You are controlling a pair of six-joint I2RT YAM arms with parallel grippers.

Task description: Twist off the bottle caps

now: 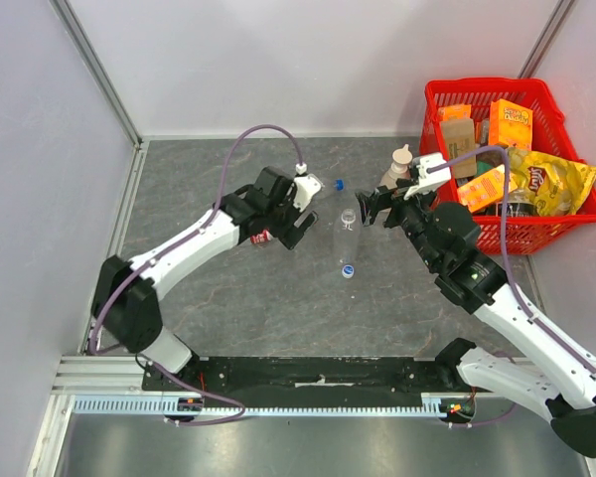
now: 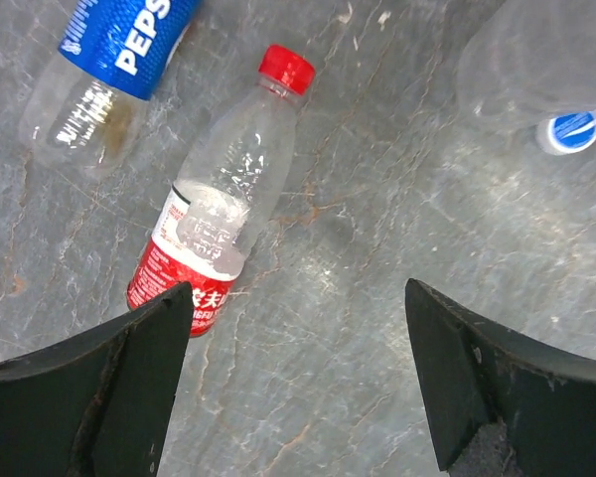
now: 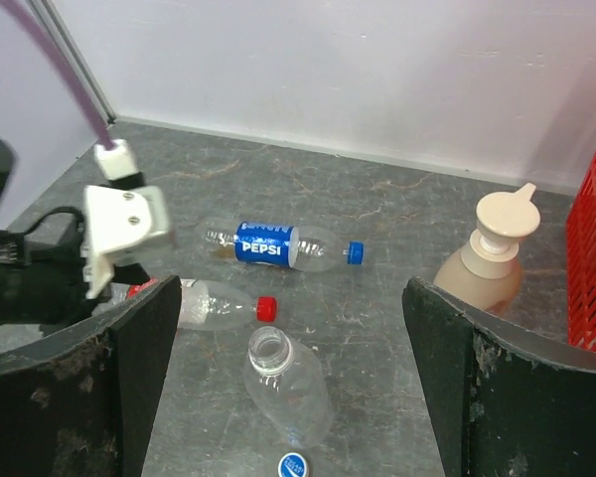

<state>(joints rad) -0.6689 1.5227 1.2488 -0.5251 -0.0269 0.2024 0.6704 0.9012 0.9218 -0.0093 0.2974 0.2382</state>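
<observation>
Two clear bottles lie on the grey table and an unlabelled one stands upright. The Pepsi bottle [image 3: 268,244] has its blue cap [image 3: 354,252] on. The red-label bottle [image 2: 214,204] has its red cap [image 2: 286,68] on. The unlabelled bottle [image 3: 290,390] has an open mouth, and its white cap [image 3: 293,465] lies loose on the table beside its base. My left gripper [image 2: 298,298] is open and empty, hovering just right of the red-label bottle. My right gripper [image 3: 291,293] is open and empty above the unlabelled bottle [image 1: 348,234]. In the top view the left gripper [image 1: 298,227] partly covers the red-label bottle [image 1: 261,238].
A tall beige bottle [image 1: 397,167] with a pointed nozzle stands at the back right, close to my right gripper. A red basket [image 1: 576,214] of snack packs sits at the far right. Walls close in the table at the left and back.
</observation>
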